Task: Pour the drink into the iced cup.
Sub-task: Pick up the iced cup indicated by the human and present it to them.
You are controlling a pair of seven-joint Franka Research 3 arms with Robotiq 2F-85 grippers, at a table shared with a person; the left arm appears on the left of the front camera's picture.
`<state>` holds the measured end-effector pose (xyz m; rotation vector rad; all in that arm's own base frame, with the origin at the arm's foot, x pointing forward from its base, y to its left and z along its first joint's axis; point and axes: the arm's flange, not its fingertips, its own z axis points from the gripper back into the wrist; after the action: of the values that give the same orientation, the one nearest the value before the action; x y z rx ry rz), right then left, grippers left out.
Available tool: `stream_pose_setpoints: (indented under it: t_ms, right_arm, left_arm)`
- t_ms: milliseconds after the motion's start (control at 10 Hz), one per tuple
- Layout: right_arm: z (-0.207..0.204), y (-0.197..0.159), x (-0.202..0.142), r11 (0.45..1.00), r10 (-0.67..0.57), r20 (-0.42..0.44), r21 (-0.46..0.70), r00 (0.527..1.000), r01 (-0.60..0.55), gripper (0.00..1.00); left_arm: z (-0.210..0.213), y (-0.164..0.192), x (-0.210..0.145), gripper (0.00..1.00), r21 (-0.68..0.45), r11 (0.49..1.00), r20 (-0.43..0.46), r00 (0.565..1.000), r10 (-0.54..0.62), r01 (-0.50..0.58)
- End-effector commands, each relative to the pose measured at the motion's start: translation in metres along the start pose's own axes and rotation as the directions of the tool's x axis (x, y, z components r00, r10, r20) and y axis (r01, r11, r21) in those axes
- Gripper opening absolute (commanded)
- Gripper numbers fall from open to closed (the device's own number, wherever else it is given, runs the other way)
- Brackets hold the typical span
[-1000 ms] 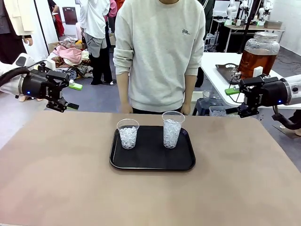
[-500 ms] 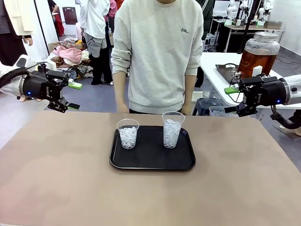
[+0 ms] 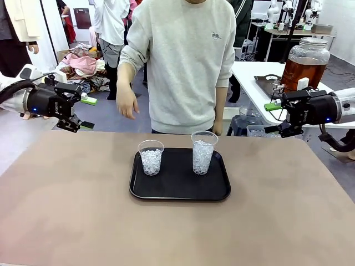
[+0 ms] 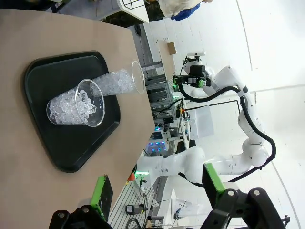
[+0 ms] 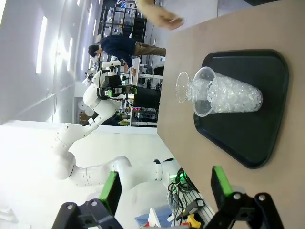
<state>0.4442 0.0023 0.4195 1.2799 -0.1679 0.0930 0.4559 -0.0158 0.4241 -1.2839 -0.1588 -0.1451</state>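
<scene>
Start from your side of the table: the black tray sits mid-table with two clear cups of ice upright on it, the shorter cup toward your left and the taller cup near it toward your right, the two not touching. Neither holds any liquid, so I judge that pouring has not begun and you are at the opening step. Farther out, the left gripper hovers off the table's far left corner and the right gripper off its far right corner. Both have their fingers spread wide with nothing between them, well apart from the tray. Past the far edge a person stands with one hand raised, touching nothing. The drink, amber-brown, is farthest back, in a large lidded glass jar on the white side table behind the right gripper (a dispenser by the look of it, not something to lift and tip). The next move, as I read it, calls for getting the drink into a pourable vessel, perhaps from the person, and settling which cup to fill.
</scene>
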Motion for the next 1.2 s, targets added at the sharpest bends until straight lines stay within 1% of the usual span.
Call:
stream_pose_setpoints:
  t_ms: [0, 1100]
  right_arm:
    - [0.0007, 0.0006, -0.0005, 1.000, 0.000, 0.003, -0.002, 1.000, 0.000, 1.00]
    - [0.0007, 0.0006, -0.0005, 1.000, 0.000, 0.003, -0.002, 1.000, 0.000, 1.00]
  left_arm:
    - [0.0008, -0.0015, -0.0006, 1.00, 0.003, 1.000, 0.007, 1.000, -0.005, 0.005]
    - [0.0008, -0.0015, -0.0006, 1.00, 0.003, 1.000, 0.007, 1.000, -0.005, 0.005]
